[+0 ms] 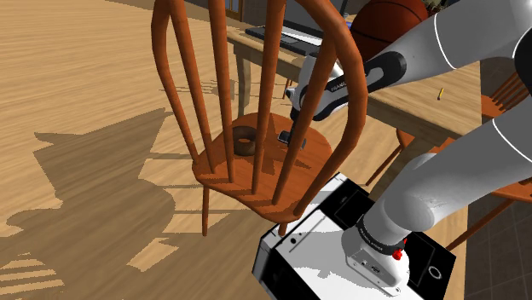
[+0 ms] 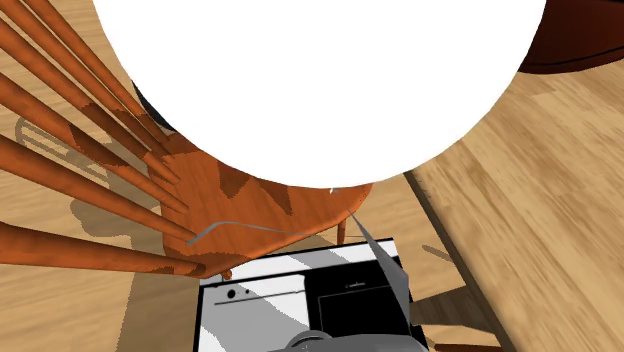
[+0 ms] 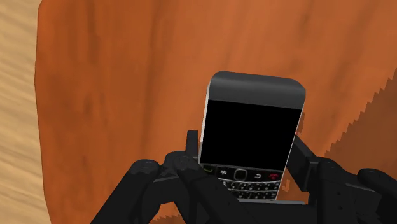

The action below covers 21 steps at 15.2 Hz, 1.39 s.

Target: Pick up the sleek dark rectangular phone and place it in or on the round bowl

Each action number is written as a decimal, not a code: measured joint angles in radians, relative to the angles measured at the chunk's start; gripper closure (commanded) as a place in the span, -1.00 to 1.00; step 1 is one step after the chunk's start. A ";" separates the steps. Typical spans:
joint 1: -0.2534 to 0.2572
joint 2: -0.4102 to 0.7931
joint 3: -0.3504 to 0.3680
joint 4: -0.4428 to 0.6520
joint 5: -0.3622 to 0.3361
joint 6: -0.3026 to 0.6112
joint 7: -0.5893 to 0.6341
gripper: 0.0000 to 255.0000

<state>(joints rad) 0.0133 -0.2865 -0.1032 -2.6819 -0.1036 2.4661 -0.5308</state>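
On the orange-brown wooden chair seat (image 1: 311,158), at the shoulder view's left, sits a small round brown bowl (image 1: 245,140). Right of it and near it, the black tool (image 3: 245,146) pinches the dark rectangular phone with a black screen (image 3: 251,137) by its long edges, keypad end between the fingers, above the seat. Further right, lower down, stands the white-and-black box stand (image 1: 298,256).
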 measured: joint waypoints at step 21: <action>-0.007 -0.125 0.019 0.117 0.020 -0.327 -0.016 1.00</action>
<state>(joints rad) 0.0062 -0.4111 -0.0841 -2.5645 -0.0838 2.1387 -0.5464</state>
